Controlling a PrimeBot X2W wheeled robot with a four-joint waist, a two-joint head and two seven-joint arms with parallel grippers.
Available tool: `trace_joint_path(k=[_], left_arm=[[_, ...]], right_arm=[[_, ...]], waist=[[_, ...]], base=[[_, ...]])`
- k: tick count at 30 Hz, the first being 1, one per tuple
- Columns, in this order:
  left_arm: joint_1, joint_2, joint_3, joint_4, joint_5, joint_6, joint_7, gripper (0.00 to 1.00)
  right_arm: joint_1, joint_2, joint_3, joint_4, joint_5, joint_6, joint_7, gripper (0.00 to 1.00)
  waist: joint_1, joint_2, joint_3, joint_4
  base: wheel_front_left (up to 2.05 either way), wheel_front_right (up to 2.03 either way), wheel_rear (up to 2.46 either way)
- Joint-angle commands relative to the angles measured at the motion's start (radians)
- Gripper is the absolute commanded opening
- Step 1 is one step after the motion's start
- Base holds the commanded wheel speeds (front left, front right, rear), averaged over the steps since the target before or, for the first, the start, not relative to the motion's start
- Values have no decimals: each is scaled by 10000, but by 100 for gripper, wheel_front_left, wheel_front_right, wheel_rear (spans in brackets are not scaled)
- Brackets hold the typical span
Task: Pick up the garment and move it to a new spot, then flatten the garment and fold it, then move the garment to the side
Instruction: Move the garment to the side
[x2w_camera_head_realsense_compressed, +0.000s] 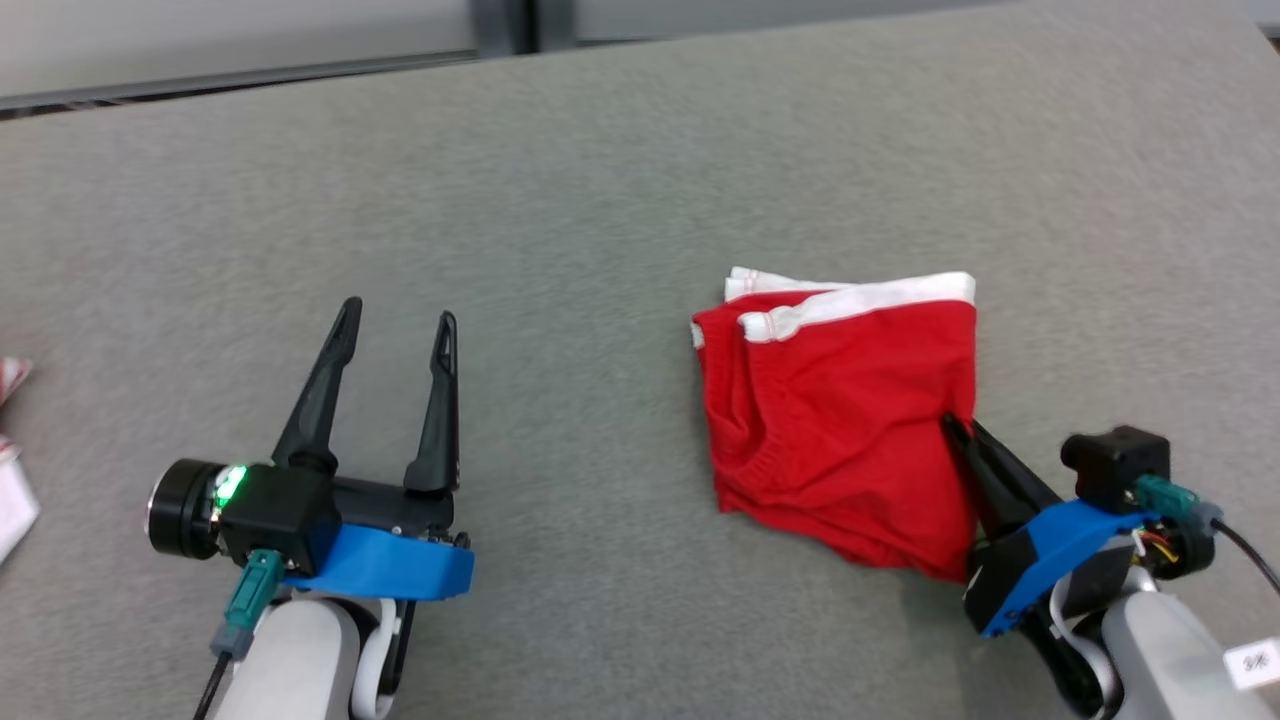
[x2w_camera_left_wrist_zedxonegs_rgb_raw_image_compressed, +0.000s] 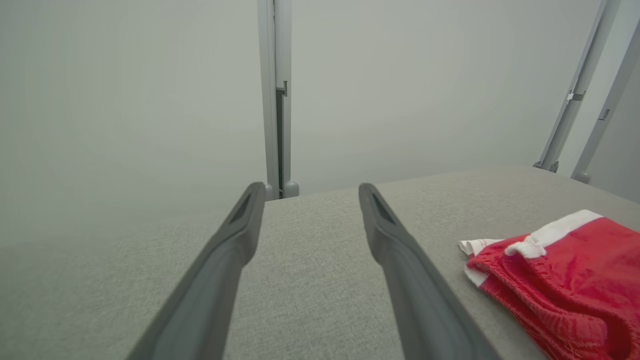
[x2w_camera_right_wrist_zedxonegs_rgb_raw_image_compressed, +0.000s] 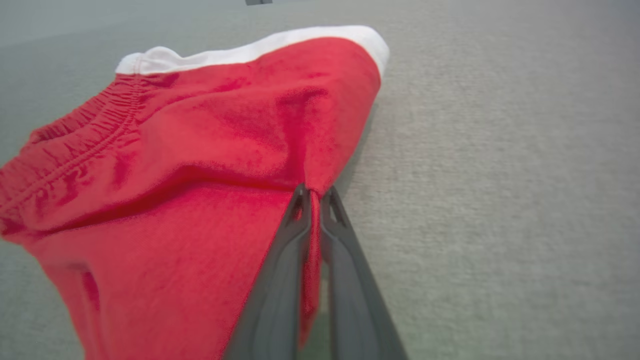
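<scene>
a pair of folded red shorts (x2w_camera_head_realsense_compressed: 840, 420) lay on the grey cloth-covered table (x2w_camera_head_realsense_compressed: 600, 200), right of centre in the head view, with the white leg hem along the far edge and a second layer of white hem peeking out at the far left corner. the right gripper (x2w_camera_head_realsense_compressed: 950, 422) reached in from the near right, its jaws clamped on the right-hand edge of the shorts about halfway along that side. in the right wrist view the two dark jaws were pressed together at the right gripper (x2w_camera_right_wrist_zedxonegs_rgb_raw_image_compressed: 315, 191) with a thin fold of red cloth pinched between them, and the red shorts (x2w_camera_right_wrist_zedxonegs_rgb_raw_image_compressed: 200, 150) rose in a ridge toward the tips while the rest spread to the left over the table (x2w_camera_right_wrist_zedxonegs_rgb_raw_image_compressed: 500, 150).

the left gripper (x2w_camera_head_realsense_compressed: 398, 310) sat well apart from the shorts, to their left over bare table, jaws spread wide with nothing between them. the left wrist view showed the left gripper (x2w_camera_left_wrist_zedxonegs_rgb_raw_image_compressed: 311, 189) pointing toward the far table edge, a metal post (x2w_camera_left_wrist_zedxonegs_rgb_raw_image_compressed: 277, 100) and a pale wall (x2w_camera_left_wrist_zedxonegs_rgb_raw_image_compressed: 125, 100) beyond it, and the red shorts (x2w_camera_left_wrist_zedxonegs_rgb_raw_image_compressed: 565, 280) at the lower right. a white and red item (x2w_camera_head_realsense_compressed: 10, 490) was cut off at the left edge of the head view.
</scene>
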Motion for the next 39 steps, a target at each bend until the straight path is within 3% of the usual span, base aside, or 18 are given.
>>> trace_joint_path(k=[1, 7, 18, 34, 38, 39], left_arm=[[-61, 78, -5, -71, 92, -25, -44, 100], [-518, 228, -233, -223, 269, -152, 31, 100], [-1670, 412, -675, -561, 608, -387, 236, 100], [-2411, 474, -989, -607, 713, -447, 172, 100], [-2455, 466, -1029, -490, 648, -443, 135, 100], [-2442, 447, -1042, -442, 620, -441, 137, 100]], right_arm=[[-41, -166, -54, 24, 78, 1, -18, 0], [-815, -780, -409, 501, 279, 1, -228, 0], [-3488, -1782, -1825, 2159, 97, -1, -988, 0], [-4449, -1800, -3369, 3352, -1180, -1, -1852, 0], [-4392, -1563, -3625, 3452, -1554, -1, -1987, 41], [-4295, -1520, -3719, 3464, -1666, -1, -2010, 67]], waist=[[-1, -1, -226, -511], [-1, -1, 443, -917], [-1, -1, 1864, -581], [-1, -1, 2640, -627], [-1, -1, 2588, -608], [-1, -1, 2530, -587]], base=[[0, 0, 0], [0, 0, 0], [0, 0, 0], [0, 0, 0], [0, 0, 0], [0, 0, 0]])
